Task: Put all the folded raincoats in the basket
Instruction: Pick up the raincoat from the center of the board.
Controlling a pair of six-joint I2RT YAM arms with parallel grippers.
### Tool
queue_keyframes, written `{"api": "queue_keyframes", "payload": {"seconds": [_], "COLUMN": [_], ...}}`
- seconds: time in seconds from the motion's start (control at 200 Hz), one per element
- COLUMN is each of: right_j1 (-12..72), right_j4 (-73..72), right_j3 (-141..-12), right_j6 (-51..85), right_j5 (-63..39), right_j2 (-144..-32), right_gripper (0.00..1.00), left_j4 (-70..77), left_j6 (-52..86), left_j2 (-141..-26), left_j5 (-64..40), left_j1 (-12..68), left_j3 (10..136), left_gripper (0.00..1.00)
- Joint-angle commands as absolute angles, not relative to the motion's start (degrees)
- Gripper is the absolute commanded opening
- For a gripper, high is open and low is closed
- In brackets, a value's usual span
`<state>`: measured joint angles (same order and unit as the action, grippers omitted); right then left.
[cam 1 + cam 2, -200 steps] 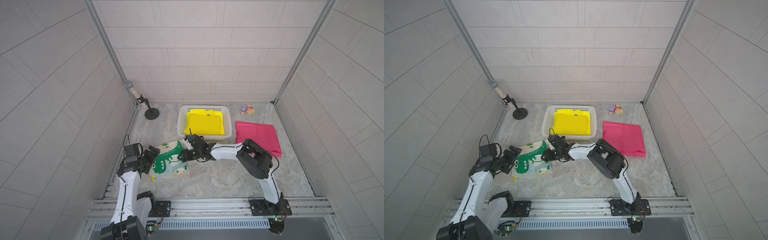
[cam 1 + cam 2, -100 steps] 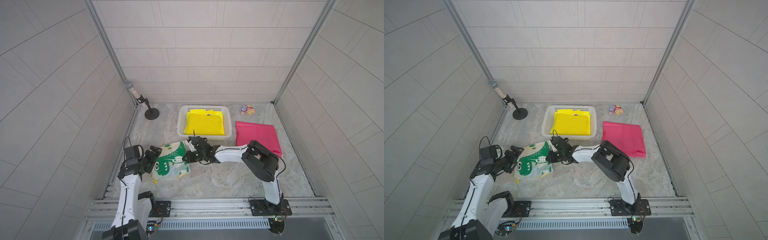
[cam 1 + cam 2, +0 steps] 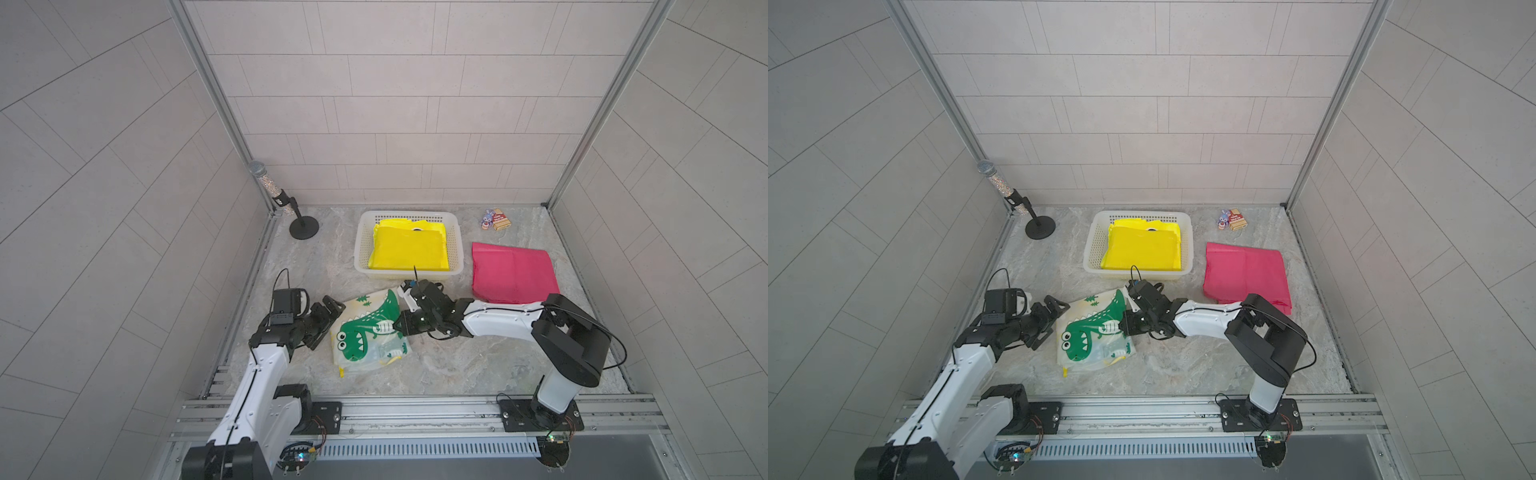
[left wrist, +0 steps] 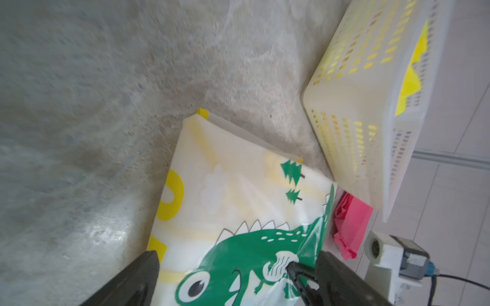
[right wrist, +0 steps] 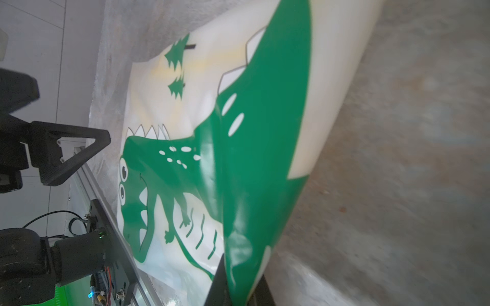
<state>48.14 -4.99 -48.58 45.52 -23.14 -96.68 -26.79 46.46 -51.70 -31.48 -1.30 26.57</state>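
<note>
A folded raincoat [image 3: 365, 332] [image 3: 1092, 332], cream with a green dinosaur print, lies on the stone floor in front of the white perforated basket [image 3: 362, 243] [image 3: 1094, 243]. My right gripper [image 3: 401, 328] [image 3: 1124, 326] [image 5: 238, 291] is shut on the raincoat's [image 5: 252, 132] right edge, which is pulled up into a fold. My left gripper [image 3: 326, 322] [image 3: 1048, 322] [image 4: 237, 258] stands open at the raincoat's [image 4: 238, 206] left edge, one finger on either side of it. The basket [image 4: 371, 106] holds a yellow folded raincoat [image 3: 409, 249].
A pink folded raincoat [image 3: 513, 272] [image 4: 350, 222] lies to the right of the basket. A microphone on a round stand [image 3: 299, 224] is at the back left. A small toy and box [image 3: 494, 219] sit at the back right. Tiled walls enclose three sides.
My right gripper has shut on the dinosaur raincoat's right edge and drawn it slightly toward the front and right. My left gripper has stayed open beside it.
</note>
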Motion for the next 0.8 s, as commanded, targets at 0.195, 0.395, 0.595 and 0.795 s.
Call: {"api": "queue_keyframes", "payload": {"seconds": [0.195, 0.395, 0.595, 0.795], "right_j1": [43.2, 42.1, 42.01, 42.05], "right_j4": [-8.67, -9.51, -9.71, -11.33], "right_j3": [-36.31, -32.44, -31.99, -31.64], "right_j6": [49.02, 49.41, 48.55, 49.48], "right_j5": [-20.14, -20.51, -20.87, -21.32], "right_j2": [-87.95, -85.26, -86.1, -86.84], "right_gripper": [0.01, 0.01, 0.01, 0.0], "left_j4": [-26.89, -12.93, -8.27, -8.44], "left_j6": [45.09, 47.79, 47.56, 46.08], "left_j2": [-57.86, -63.66, -66.65, -69.33], "left_j5": [-24.05, -28.53, -28.98, -28.58], "left_j1": [11.69, 16.22, 18.99, 19.95], "left_j3": [26.92, 21.21, 19.96, 18.34], "left_gripper": [1.0, 1.0, 0.99, 0.83]}}
